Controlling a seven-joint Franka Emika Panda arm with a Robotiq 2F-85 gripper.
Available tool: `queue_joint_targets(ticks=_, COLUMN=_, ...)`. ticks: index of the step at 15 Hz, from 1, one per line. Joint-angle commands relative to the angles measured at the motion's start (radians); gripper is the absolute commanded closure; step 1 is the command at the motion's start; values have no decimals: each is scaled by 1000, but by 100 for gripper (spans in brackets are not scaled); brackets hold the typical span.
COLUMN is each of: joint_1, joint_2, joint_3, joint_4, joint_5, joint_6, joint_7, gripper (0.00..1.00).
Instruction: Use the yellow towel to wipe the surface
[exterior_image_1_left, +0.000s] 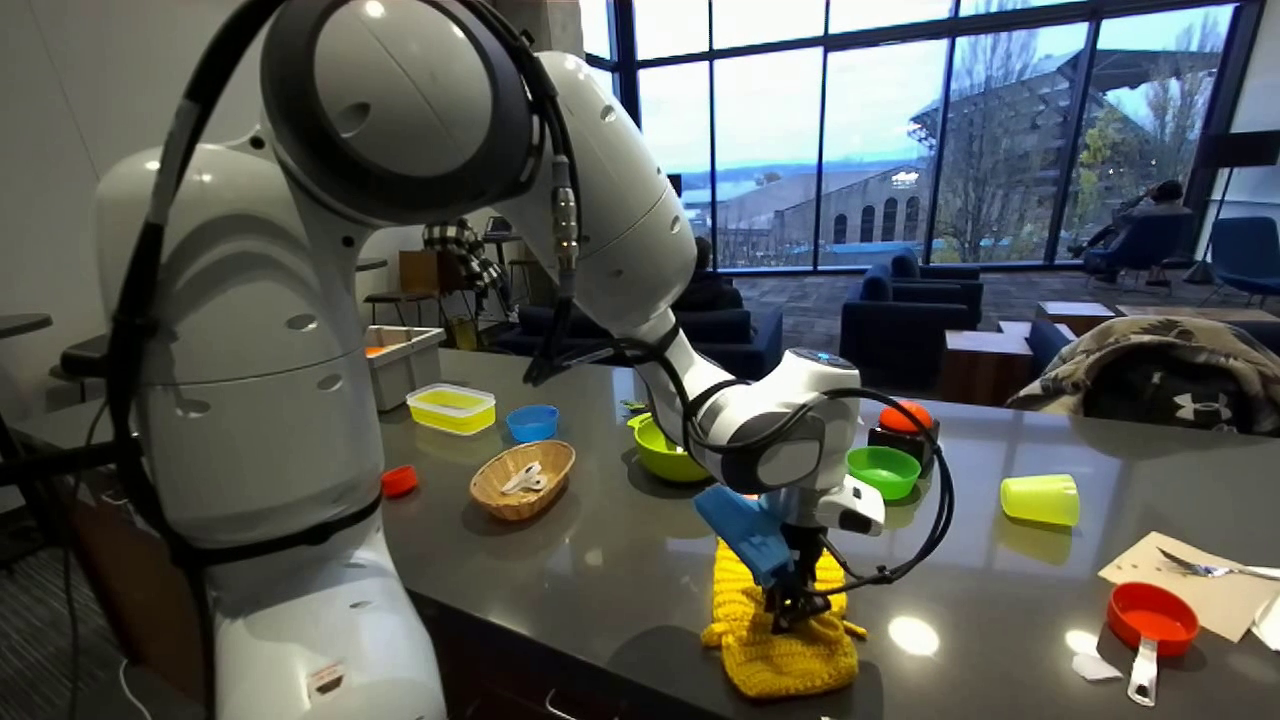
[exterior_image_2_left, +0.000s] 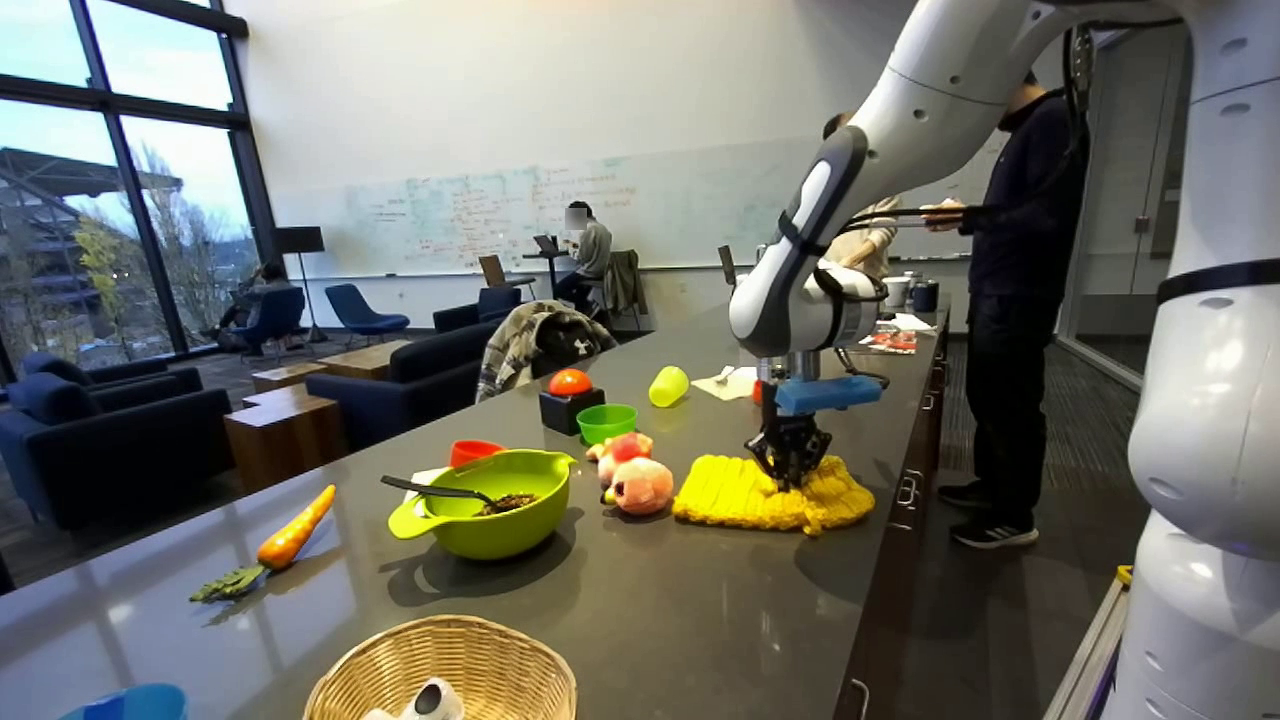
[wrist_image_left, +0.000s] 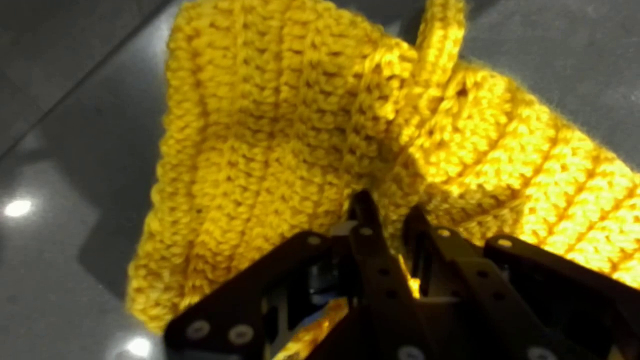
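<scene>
Yellow towel (exterior_image_2_left: 720, 490), ribbed and bunched, lies on the tabletop (exterior_image_2_left: 680, 640) near its drawer-side edge, the one lined with metal handles (exterior_image_2_left: 908, 488). In the wrist view we see the claw (wrist_image_left: 388, 204) pinching a fold of the cloth, its fingers (wrist_image_left: 372, 245) drawn close together. In both exterior views a blue piece (exterior_image_2_left: 830, 395) juts out above the claw. Just beside the towel, away from that edge, we spot pink plush (exterior_image_2_left: 643, 488), then a lime bowl (exterior_image_2_left: 500, 530) with a black utensil (exterior_image_2_left: 430, 488) leaning in its brownish contents (exterior_image_2_left: 515, 502). Between the two long edges a yellow-green cup (exterior_image_2_left: 668, 386) lies on its side. Farther on, near the window-side edge, we find a small green bowl (exterior_image_2_left: 607, 430) next to a black box (exterior_image_2_left: 572, 412) topped by an orange dome (exterior_image_2_left: 570, 381), and, near the same edge, a carrot (exterior_image_2_left: 290, 540) with a leafy top. Past the tabletop, we make out a patterned jacket (exterior_image_2_left: 510, 342), dark blue armchairs (exterior_image_1_left: 905, 325) and tall windows (exterior_image_1_left: 770, 110).
</scene>
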Motion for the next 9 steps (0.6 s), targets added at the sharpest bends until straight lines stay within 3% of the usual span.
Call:
queue_joint_targets(ticks=1, joint_1=0, joint_2=-29, joint_3=-2, joint_4=-10, joint_5=-19, joint_6=-8, joint_7=4, gripper=51)
queue_joint_targets(ticks=8, joint_1=-3, joint_2=-173, joint_3=-3, joint_4=-31, joint_5=-21, joint_6=-81, joint_7=-35, gripper=4)
queue_joint_targets(ticks=9, joint_1=-3, joint_2=-196, joint_3=-3, joint_4=-32, joint_5=-20, joint_6=-91, joint_7=-42, gripper=1)
